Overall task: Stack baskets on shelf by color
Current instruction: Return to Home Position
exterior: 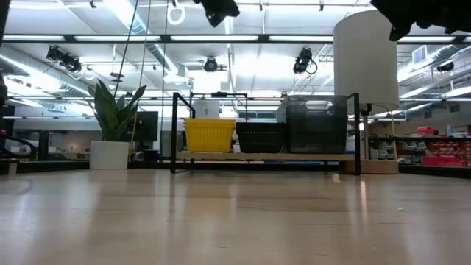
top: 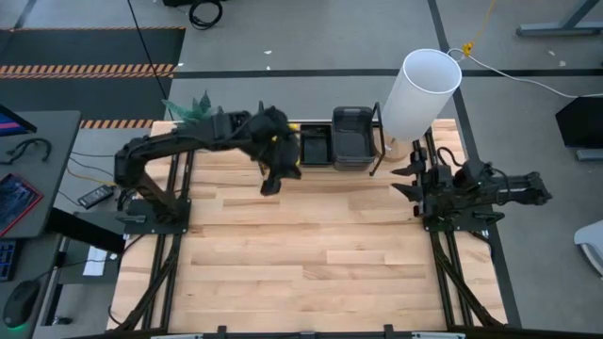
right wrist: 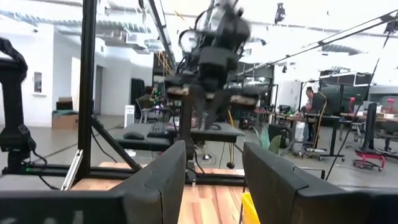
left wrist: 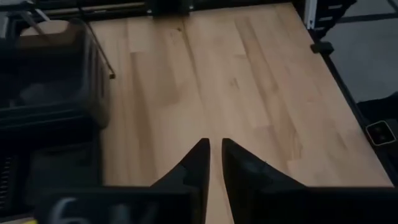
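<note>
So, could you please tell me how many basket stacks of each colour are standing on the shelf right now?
Yellow stack: 1
Black stack: 1
Smoky grey stack: 1
Total: 3 stacks, side by side on the shelf. How many baskets are nested in each stack cannot be told from these views.

The high view looks straight down, the low view level across, both sharing the shelf [exterior: 324, 156].
</note>
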